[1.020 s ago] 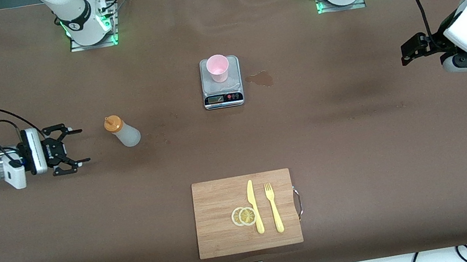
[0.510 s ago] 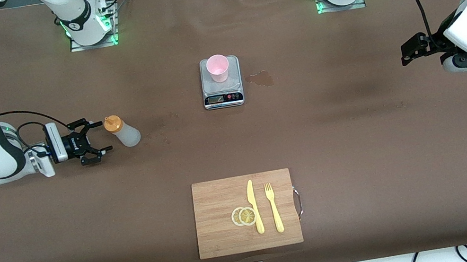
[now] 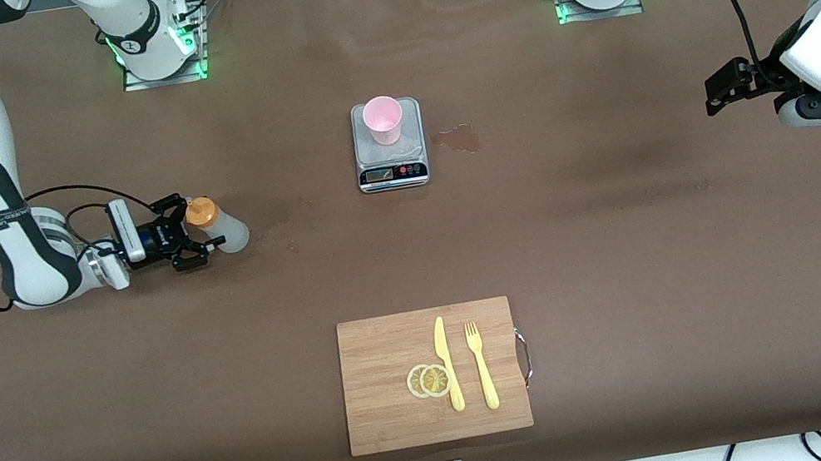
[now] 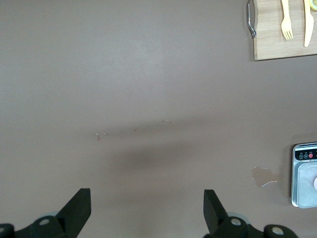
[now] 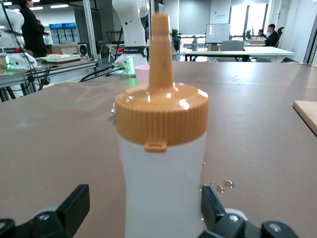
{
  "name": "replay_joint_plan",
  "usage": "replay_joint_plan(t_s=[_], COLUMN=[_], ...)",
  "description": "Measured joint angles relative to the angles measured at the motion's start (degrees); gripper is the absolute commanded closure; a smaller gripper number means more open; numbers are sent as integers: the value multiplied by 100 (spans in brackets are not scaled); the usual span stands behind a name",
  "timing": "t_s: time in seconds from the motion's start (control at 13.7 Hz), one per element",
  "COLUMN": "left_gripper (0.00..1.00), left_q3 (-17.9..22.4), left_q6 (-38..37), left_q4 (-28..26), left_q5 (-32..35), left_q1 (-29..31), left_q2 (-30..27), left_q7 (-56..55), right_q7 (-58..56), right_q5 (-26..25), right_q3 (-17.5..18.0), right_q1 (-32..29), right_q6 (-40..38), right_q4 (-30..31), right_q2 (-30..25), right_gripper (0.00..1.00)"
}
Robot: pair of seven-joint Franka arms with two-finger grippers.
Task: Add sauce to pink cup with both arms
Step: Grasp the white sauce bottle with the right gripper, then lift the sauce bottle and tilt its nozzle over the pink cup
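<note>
Brown table (image 3: 632, 242) bears sauce (image 3: 217, 226), scale (image 3: 391, 151), board (image 3: 396, 385), perhaps a stain (image 3: 458, 138).

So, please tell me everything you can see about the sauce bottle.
The sauce bottle is a small squeeze bottle with a translucent whitish plastic body and a ribbed orange screw cap ending in a tapered nozzle. It stands upright on the brown table, toward the right arm's end, nearer the front camera than the pink cup. The right gripper has its open fingers on either side of the body, not squeezing it.
</note>
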State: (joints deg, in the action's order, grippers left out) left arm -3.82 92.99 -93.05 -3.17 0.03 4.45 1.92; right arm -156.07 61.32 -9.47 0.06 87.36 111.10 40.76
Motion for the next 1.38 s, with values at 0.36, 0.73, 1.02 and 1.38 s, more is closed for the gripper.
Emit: replay_joint_plan(t_s=[0.36,0.73,1.02,1.38], left_gripper=[0,0,0,0], left_q3=[2,2,10,10], left_q6=[0,0,0,0], left_q4=[0,0,-2,-6], left_q5=[0,0,0,1], left_q1=[0,1,18,19], left_q2=[0,0,0,0], left_q7=[0,0,0,0], right_q7=[-3,6,396,2508], right_q5=[292,500,525,-268], right_q3=[5,43,33,-403], right_q1=[141,246,412,1473], right_q6=[-20,-37,-24,760], right_q4=[-1,-2,-128,-245], right_q2=[98,98,-61,-1288], right_gripper=[19,94,95,94])
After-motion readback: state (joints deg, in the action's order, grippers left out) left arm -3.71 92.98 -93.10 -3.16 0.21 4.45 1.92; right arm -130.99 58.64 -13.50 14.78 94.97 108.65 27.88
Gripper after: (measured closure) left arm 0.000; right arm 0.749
